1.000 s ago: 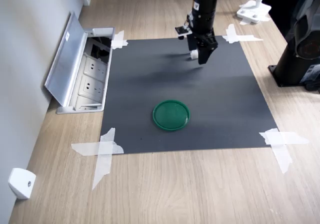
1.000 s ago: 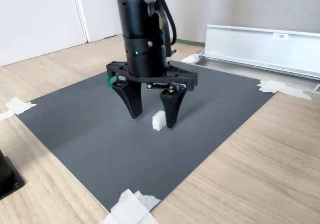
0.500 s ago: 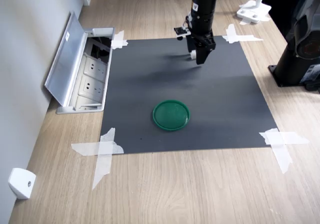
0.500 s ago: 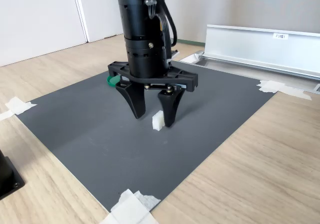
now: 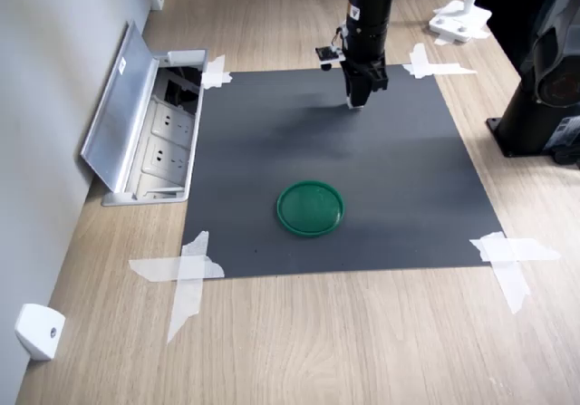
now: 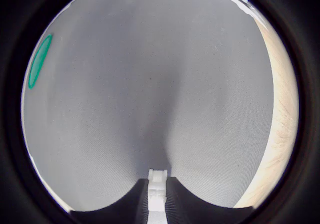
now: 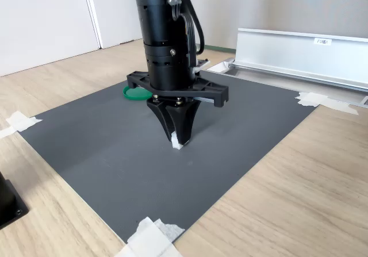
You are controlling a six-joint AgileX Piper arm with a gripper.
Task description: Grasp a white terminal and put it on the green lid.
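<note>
Matte dark-grey mat, taped at its corners onto the pale wood-grain table, fills the scene. No label on it or on the silver socket box can be read. Well apart from the arm lies the flat round dark-green plastic lid with its raised rim. The glossy black gripper points straight down, its two tapered fingers clamped on the tiny white plastic terminal block, which sits at the mat surface between the tips.

Lab bench: taped mat, robot arm
</note>
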